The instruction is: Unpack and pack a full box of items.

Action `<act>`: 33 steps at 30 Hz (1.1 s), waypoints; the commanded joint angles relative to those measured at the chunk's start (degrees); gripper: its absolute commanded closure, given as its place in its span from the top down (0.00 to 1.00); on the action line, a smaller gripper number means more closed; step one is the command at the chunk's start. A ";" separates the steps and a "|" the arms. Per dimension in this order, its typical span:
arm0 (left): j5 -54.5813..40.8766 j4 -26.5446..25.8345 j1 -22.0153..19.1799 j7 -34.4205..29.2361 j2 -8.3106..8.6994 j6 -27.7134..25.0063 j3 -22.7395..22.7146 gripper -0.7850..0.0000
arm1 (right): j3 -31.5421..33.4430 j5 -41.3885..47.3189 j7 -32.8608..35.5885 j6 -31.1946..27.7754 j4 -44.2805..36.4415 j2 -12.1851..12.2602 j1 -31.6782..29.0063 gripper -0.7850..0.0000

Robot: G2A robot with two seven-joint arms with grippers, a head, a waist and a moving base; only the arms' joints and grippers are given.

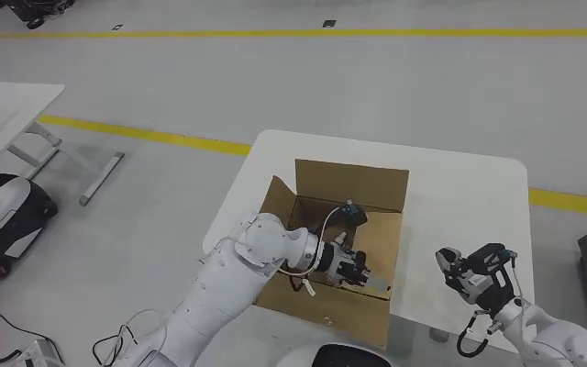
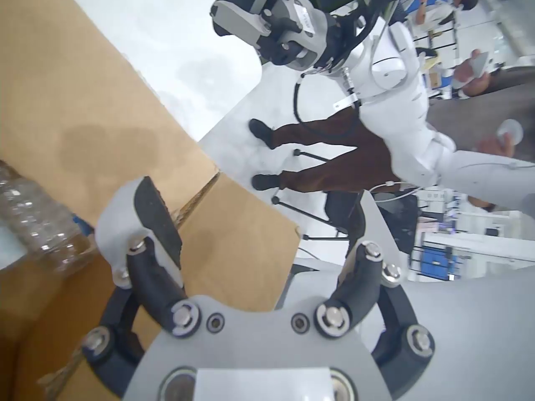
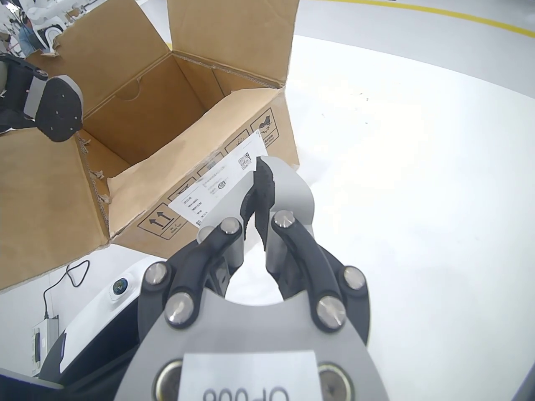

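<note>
Top view: cardboard box (image 1: 351, 183), flaps open, holding clear bottle (image 2: 31, 219), axis unclear. Left gripper (image 1: 356, 270) over opening, spread wide, empty. Right gripper (image 3: 260, 187) pinched together, empty.

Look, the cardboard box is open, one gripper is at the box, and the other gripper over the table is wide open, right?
Not quite. The right gripper over the white table is shut, not wide open; the right wrist view shows its pads pressed together. The rest holds: the cardboard box is open and the left gripper is at it.
</note>
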 commanded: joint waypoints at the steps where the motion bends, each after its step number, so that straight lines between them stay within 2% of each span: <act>1: -3.10 3.26 -1.39 0.38 -0.19 0.05 0.83 1.00 | -0.35 -0.21 0.05 -0.19 0.18 -0.04 0.00 0.00; 3: -8.35 6.44 -2.18 0.97 -0.55 0.85 1.65 1.00 | -0.98 -0.57 0.07 -0.28 0.66 -0.14 0.22 0.00; 7: -10.43 11.72 -4.55 2.10 -0.83 0.33 2.89 1.00 | -3.19 -1.04 -0.04 -0.34 2.98 -0.53 1.30 0.00; 15: -5.29 15.44 -6.72 6.80 -0.65 -1.07 3.93 1.00 | -8.97 -2.53 -0.71 -0.58 8.38 -1.79 5.36 0.00; 20: -1.25 16.73 -6.98 8.64 -0.15 0.15 3.43 1.00 | -12.37 -3.19 -1.13 -0.78 10.99 -2.68 7.85 0.00; 24: 3.35 20.25 -7.75 10.34 0.13 2.54 3.83 1.00 | -14.50 -3.47 -1.34 -1.06 12.76 -3.31 9.52 0.00; 27: 2.41 22.83 -8.59 10.85 -0.06 3.43 4.52 1.00 | -15.65 -3.63 -1.52 -0.93 13.74 -3.71 10.50 0.00; 33: 1.98 27.68 -10.43 11.61 -0.59 1.86 6.92 1.00 | -16.81 -3.48 -2.06 -1.16 15.23 -4.21 11.48 0.00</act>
